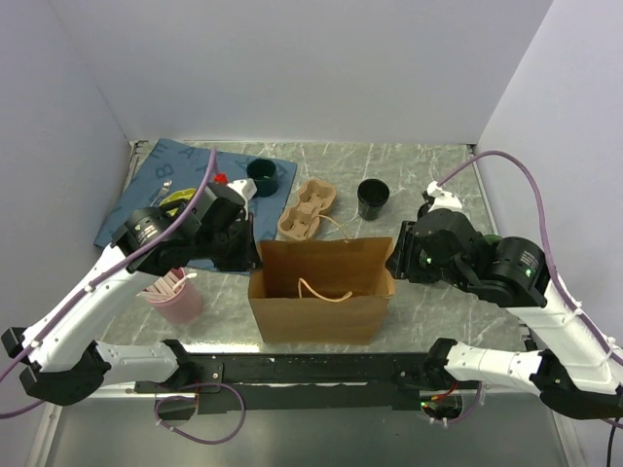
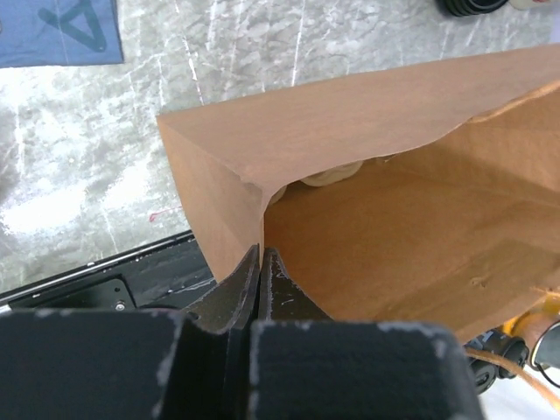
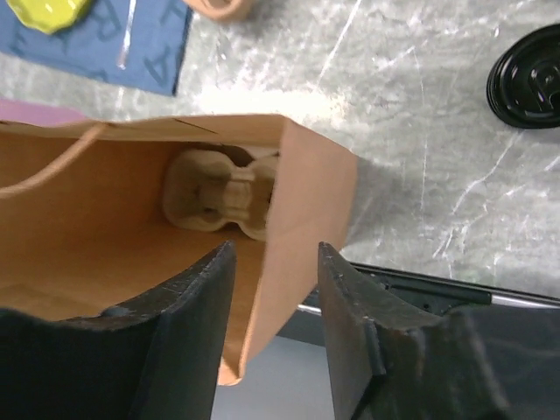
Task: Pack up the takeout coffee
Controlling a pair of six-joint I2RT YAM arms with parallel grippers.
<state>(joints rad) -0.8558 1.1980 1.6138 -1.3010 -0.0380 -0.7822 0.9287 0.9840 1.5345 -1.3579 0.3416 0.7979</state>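
One wall of the bag (image 1: pixel 316 282) we clamp with the left gripper (image 2: pixel 261 254); right gripper (image 3: pixel 276 249) gapes astride another; coffee (image 1: pixel 373 198) sits outside.

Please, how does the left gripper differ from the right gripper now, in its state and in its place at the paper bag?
The left gripper is shut; the right gripper is open, its fingers apart. The left gripper pinches the left rim of the paper bag; the right gripper straddles the right wall, one finger inside and one outside. Both are at the bag's top edge, at opposite ends.
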